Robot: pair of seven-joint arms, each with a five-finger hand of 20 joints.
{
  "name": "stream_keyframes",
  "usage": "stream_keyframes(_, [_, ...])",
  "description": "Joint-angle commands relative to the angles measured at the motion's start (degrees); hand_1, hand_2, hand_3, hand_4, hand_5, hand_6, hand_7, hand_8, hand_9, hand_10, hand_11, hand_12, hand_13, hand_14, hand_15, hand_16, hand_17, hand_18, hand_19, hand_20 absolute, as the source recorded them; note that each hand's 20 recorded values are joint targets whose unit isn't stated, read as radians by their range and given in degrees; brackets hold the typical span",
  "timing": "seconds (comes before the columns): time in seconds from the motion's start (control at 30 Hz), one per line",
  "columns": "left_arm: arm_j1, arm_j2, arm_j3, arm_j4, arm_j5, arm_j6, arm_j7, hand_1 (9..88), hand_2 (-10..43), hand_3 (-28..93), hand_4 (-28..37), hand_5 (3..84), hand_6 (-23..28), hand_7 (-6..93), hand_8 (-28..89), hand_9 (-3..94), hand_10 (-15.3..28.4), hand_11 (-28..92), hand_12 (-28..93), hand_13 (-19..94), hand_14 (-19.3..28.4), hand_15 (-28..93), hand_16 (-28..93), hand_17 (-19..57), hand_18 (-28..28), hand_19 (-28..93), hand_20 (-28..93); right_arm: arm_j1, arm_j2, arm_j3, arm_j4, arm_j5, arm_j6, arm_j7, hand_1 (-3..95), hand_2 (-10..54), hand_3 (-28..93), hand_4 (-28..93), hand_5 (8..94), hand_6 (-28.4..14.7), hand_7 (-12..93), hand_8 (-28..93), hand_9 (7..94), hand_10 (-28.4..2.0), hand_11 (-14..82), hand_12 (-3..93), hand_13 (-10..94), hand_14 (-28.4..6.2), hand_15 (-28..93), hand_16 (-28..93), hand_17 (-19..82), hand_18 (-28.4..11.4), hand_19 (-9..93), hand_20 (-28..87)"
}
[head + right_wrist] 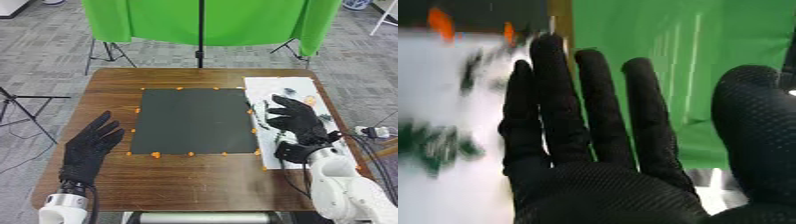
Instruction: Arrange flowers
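flowers near right hand

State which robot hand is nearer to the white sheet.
Right. The right hand is over the white sheet; the left hand is farther away, left of the dark mat.

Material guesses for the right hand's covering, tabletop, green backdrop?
Right hand: black fabric glove, matte; fine textured weave on palm and thumb.
Tabletop: brown wood or wood-look laminate, slight sheen; streaky grain, can't tell which.
Green backdrop: probably cloth, smooth; hangs in soft folds, though thin plastic sheeting is possible.
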Motion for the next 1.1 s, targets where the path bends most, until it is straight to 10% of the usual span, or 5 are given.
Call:
stream_keyframes(0.03, [1.60,0.60,-1.11,-1.30,0.03,0.48,0.62,24.0,5.2,80,-24.3,39.9,8.8,9.8,-8,32.9,18.5,22,12,24,27.1,51,-7,-8.1,28.4,54,11,7.18,4.25,-7.93,-5.14,-43.15,6.90,40.71,28.3,1.7,79,-26,55.2,-4.5,19,-14,63.1,-17.2,36.7,12.9,60,-14.4,67,8,26,-22.1,84,24])
stream_keyframes(0.47, [1.91,0.81,-1.26,-1.61,0.22,0.65,1.24,24.3,5.2,79,-24.0,39.9,8.9,9.8,-8,33.1,18.8,23,12,24,27.4,53,-7,-7.4,28.4,54,15,8.75,4.20,-14.43,-4.41,-66.09,-21.72,56.76,35.5,-4.6,76,-23,64.8,-7.9,15,-12,73.1,-18.8,53.4,17.6,74,-12.7,79,12,45,-24.6,93,48])
stream_keyframes(1.1, [1.77,0.86,-1.55,-1.57,0.08,0.73,1.20,24.3,4.9,80,-23.7,40.0,9.2,9.9,-8,33.5,18.9,23,12,25,27.6,53,-8,-7.7,28.4,53,16,11.82,3.65,-21.90,0.35,-67.80,-30.31,56.15,35.9,-6.9,74,-22,64.7,-8.9,14,-11,71.6,-20.1,52.2,18.1,73,-13.2,78,13,45,-25.9,93,45])
